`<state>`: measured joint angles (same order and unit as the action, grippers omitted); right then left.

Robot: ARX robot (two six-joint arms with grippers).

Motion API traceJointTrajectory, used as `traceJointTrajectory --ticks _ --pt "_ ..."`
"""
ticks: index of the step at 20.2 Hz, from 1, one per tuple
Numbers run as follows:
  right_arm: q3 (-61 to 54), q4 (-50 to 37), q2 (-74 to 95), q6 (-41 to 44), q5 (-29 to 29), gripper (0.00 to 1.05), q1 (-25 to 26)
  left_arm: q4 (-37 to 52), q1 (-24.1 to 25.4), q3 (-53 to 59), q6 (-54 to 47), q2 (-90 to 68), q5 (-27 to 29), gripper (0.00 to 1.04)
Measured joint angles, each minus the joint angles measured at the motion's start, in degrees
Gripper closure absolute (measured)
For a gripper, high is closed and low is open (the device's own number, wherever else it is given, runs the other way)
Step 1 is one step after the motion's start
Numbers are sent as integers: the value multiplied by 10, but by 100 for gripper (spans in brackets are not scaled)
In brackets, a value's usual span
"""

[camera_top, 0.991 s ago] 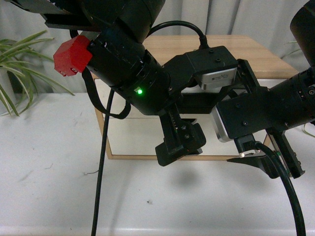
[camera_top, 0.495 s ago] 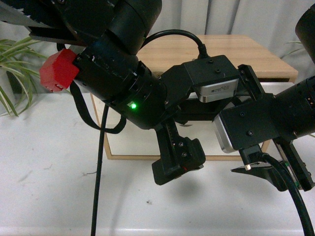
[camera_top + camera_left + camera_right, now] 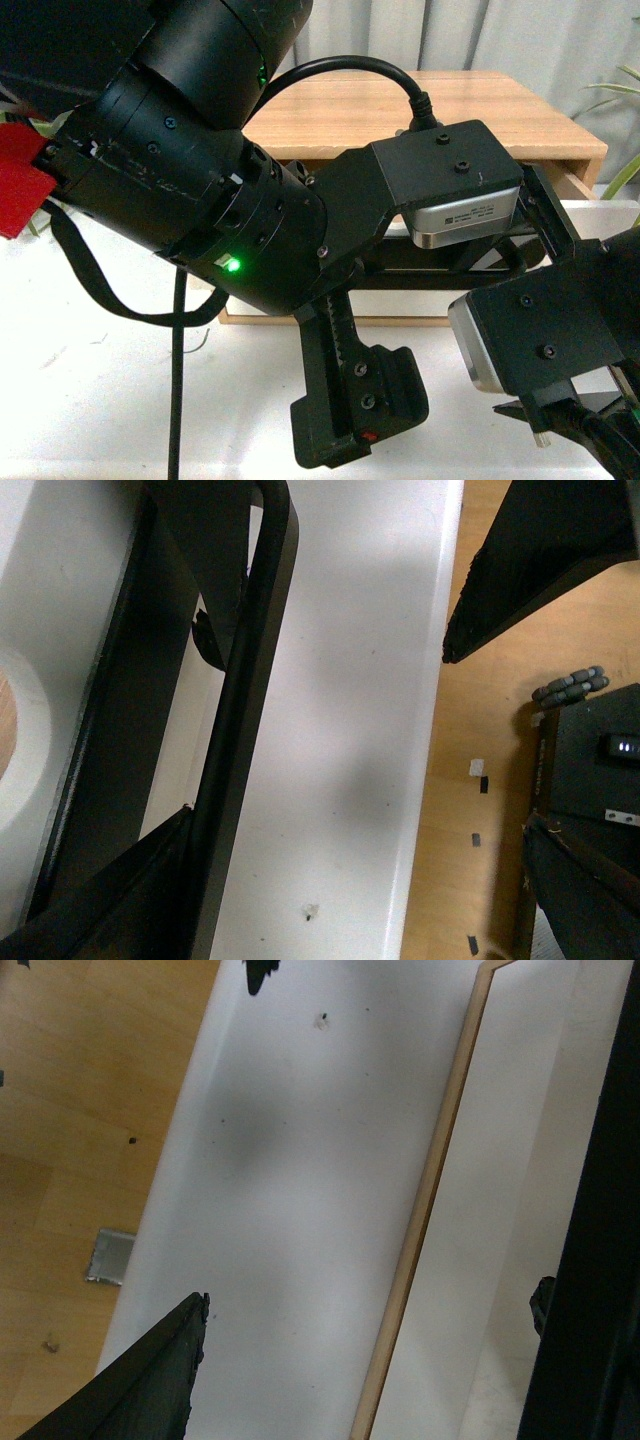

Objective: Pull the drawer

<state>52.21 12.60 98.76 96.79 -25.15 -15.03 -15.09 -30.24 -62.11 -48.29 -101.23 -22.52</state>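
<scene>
The drawer stands pulled out of the wooden cabinet, and its light wood side shows at the right. In the left wrist view its white front carries the long black bar handle and the semicircular notch. My left gripper is open, with the handle running just inside one finger. My right gripper is open too, over the table, with the handle at its far side. Both arms hide most of the drawer in the front view.
The white table lies under both grippers, with its edge and the wood floor beyond. Below the drawer are the cabinet's wooden bottom edge and a plain white front. A plant leaf shows at the far right.
Both arms have drawn back toward the camera and sit lower and larger in the front view. The drawer has slid out with them, baring its wood side at the right.
</scene>
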Motion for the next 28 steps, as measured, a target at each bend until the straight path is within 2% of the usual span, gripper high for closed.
traceJointTrajectory --ticks 7,15,21,28 --pt "-61 10 -57 -14 2 6 -15 4 -16 47 12 28 -9 7" --pt "-75 23 -78 -30 -3 6 -26 -3 -20 67 18 52 -13 7" --pt "-116 -89 -74 -32 19 6 -31 25 -20 80 31 55 -4 7" --pt "-138 -149 -86 -47 42 6 -42 40 -20 87 48 93 -12 7"
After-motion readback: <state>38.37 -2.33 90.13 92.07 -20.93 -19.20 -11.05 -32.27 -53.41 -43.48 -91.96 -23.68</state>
